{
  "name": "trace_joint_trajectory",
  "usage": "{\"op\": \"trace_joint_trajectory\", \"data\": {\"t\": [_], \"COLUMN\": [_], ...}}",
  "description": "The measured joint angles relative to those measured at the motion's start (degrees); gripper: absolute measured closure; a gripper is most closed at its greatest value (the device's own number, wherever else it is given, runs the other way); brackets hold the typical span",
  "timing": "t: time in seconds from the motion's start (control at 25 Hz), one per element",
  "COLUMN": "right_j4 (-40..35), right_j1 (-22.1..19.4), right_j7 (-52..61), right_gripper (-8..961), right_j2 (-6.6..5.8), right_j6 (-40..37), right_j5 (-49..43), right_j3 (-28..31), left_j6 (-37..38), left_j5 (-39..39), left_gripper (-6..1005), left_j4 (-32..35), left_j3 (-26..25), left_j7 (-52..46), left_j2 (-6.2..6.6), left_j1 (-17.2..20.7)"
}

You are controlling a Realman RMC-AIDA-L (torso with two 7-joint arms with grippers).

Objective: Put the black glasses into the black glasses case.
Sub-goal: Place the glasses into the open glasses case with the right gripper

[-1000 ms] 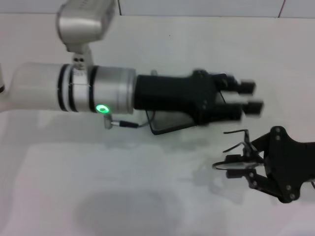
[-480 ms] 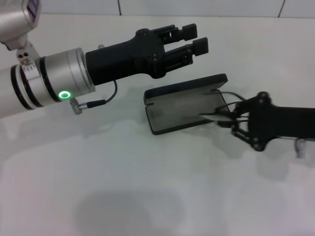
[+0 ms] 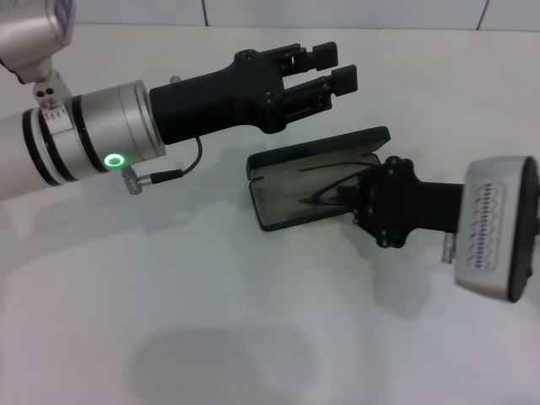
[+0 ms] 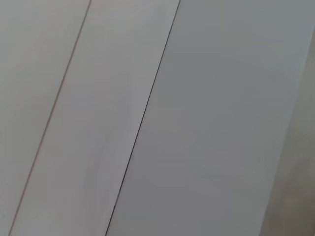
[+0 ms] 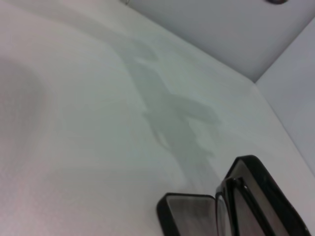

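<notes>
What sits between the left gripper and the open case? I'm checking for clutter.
Nothing: in the head view, only bare white table separates the left gripper from the black glasses case.

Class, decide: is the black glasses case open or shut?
Open: the black glasses case shows its grey lining, lid raised behind; the right claw reaches inside.

A broad, smooth white tabletop point(image 3: 211, 321) spreads out in front, soft grey shadows lying across it. Along its far edge rises a pale tiled wall point(image 3: 354, 13), its panels split by thin dark seams.
</notes>
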Motion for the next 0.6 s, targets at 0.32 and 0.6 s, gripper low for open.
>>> {"op": "trace_joint_trajectory", "data": {"t": [0.32,0.6], "right_j4": [-1.8,-2.0], "right_j1": [0.0,0.5], "right_j7": [0.1,0.4], "right_gripper": [831,830], "right_j2": [0.14,0.19], "right_j6": [10.2,11.5], "right_j5": [-0.7,-0.3], "right_j3": [-5.7,-7.2], "left_j6": [-0.6,-0.8], "left_j5": [0.1,0.1], "left_gripper": [463,462], "left_j4": [0.0,0.0], "left_j3": [0.1,0.0], "left_j7": [0.3,0.4], "left_j2": [0.0,0.0], "left_j1": [-0.1,-0.2]}}
